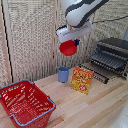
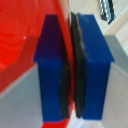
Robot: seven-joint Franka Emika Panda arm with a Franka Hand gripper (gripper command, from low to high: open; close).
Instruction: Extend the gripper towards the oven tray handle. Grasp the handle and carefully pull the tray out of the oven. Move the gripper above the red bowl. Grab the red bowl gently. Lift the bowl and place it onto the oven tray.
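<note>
Here the hand (image 2: 71, 70) is clamped on the rim of the red bowl (image 1: 68, 47), held high above the table (image 1: 95, 107). The tray (image 1: 106, 61) juts out of the oven (image 1: 114, 56).

one red bowl (image 1: 68, 48), one blue cup (image 1: 63, 74), one oven (image 1: 111, 55), one basket (image 1: 26, 102), one box (image 1: 82, 80)

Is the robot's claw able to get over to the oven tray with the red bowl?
Probably yes. The gripper holds the red bowl high above the cup and box, and the pulled-out tray sits uncovered.
</note>
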